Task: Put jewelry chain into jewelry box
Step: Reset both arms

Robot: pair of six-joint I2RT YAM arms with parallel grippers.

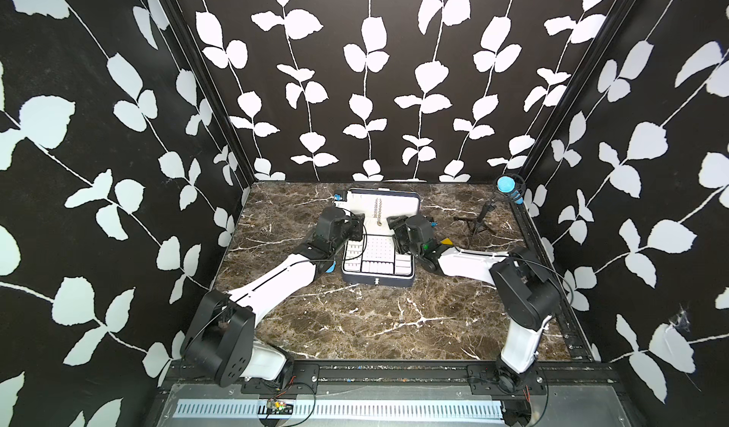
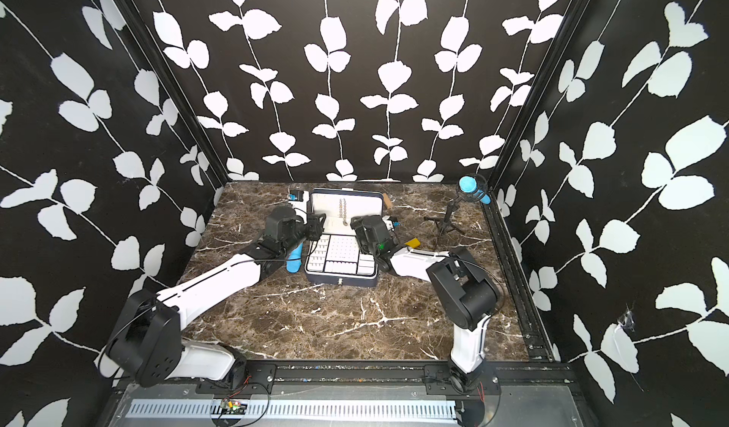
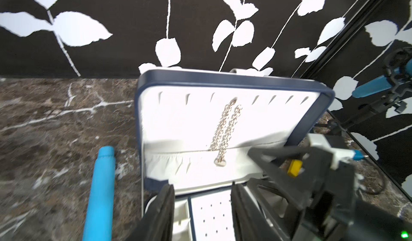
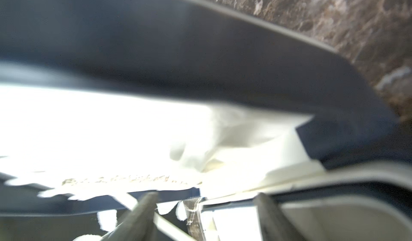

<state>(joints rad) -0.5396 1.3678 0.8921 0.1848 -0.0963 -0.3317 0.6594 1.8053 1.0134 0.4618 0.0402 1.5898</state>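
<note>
- One jewelry chain (image 3: 226,128) hangs doubled from a slot in the raised lid of the jewelry box (image 3: 223,77), with its pendant end over the lid pocket. The placing looks done.
- One box stands open on the table (image 1: 355,326); at most, closing it remains.
- Two tools, left tool (image 3: 201,190) and right tool (image 4: 206,195), flank the lid, both parted and empty.
- One yellow block (image 1: 446,242) lies by the right arm.

One jewelry chain (image 1: 379,210), one jewelry box (image 1: 378,281).

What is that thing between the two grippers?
The jewelry chain, hanging on the open jewelry box lid's white lining; its lower end sits between the left gripper and right gripper, seen in both top views.
</note>
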